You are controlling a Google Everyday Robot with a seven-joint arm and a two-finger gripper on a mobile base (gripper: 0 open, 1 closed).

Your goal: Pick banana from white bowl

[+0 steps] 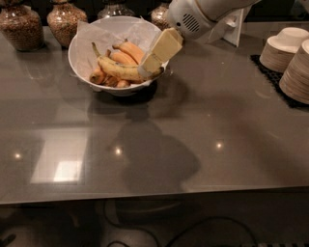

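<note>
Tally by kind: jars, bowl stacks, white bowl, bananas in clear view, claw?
Glass jars: 4
Beige bowl stacks: 2
White bowl: 1
Speckled banana: 1
Orange bananas: 2
Claw, at the bowl's right rim: 1
Total: 11

Place: likely an office snack counter or kitchenette.
Upper left: filled glass jars (21, 26) in a row, white bowl (77, 55) of fruit (123, 60).
Right edge: stacked beige bowls (285, 50).
Surface: glossy grey tabletop (217, 120).
Gripper (147, 70): upper centre, at the white bowl's right rim.
</note>
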